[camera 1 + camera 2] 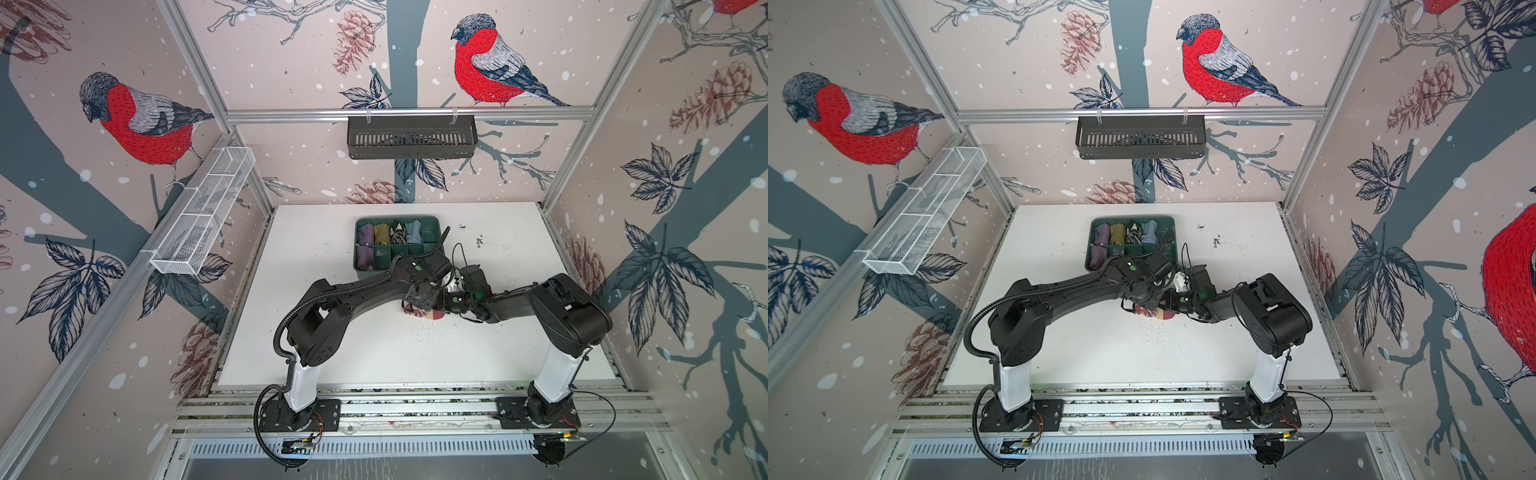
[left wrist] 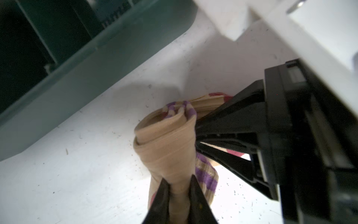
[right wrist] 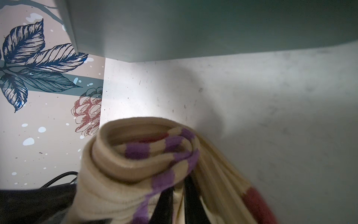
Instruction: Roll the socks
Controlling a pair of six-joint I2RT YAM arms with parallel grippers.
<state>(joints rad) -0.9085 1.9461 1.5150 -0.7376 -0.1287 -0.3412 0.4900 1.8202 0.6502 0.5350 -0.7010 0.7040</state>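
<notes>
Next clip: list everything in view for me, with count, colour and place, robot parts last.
socks: one roll, tan with purple stripes and dark red, mid-table
tray: one, dark green, divided, far side of table
rolled bundles: five, two purple, olive, black-white, light blue, in tray
wire basket: one, white, left wall
slotted basket: one, black, back rail
table: one, white
left gripper: black, shut on socks
right gripper: black, shut on socks

socks (image 2: 164,139) part-rolled, tan w/ purple stripes, on table (image 1: 374,353) ctr
</notes>
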